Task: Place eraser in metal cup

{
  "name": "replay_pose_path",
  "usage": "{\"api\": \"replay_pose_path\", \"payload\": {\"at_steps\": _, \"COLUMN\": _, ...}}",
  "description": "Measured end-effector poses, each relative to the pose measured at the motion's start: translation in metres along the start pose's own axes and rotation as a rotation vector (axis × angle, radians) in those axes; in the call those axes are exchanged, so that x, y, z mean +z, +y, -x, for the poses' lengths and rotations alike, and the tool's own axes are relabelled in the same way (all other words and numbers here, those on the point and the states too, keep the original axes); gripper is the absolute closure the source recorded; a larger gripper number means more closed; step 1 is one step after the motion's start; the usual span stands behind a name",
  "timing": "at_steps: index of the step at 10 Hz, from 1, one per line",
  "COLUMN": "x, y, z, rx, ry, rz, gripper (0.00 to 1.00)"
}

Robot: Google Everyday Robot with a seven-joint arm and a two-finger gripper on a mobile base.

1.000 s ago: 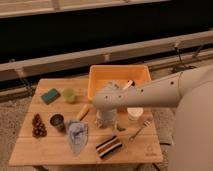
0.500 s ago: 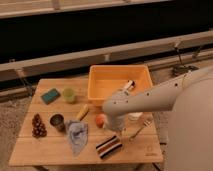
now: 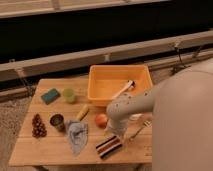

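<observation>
Jaws sat low over the front right of the tabletop (image 3: 47,150), at the end of the pale, rounded arm (image 3: 131,104) and just above the eraser's far end. They were partly open.

Eraser (image 3: 108,146): flat rectangular block w/ lengthwise black, white and red-brown stripes, lying at a slant on the wood near the front edge.

Metal cup (image 3: 57,121): small dark shiny tumbler, upright, dark inside, well left of the eraser. A crumpled blue-grey cloth (image 3: 76,136) lay between the two, its upper edge just beside the cup.

Other bits:
- Smooth round orange fruit (image 3: 101,120) sat close to the arm on its left.
- Stubby yellow piece (image 3: 82,112) lay behind the cloth.
- Knobbly dark-brown cluster (image 3: 37,126) sat left of the cup; couldn't say what it was.
- At the back left stood a light green plastic cup (image 3: 69,95), w/ a teal rectangular sponge (image 3: 50,95) beside it.
- Orange plastic bin (image 3: 93,87) sat at the rear centre, a pale-handled tool (image 3: 125,89) inside it.
- Thin metal fork (image 3: 140,129) lay right of the arm.
</observation>
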Motion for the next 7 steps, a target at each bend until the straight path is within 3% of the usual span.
{"api": "replay_pose_path", "payload": {"at_steps": 7, "x": 0.017, "y": -0.006, "z": -0.025, "rx": 0.042, "ry": 0.043, "rz": -0.021, "gripper": 0.35}}
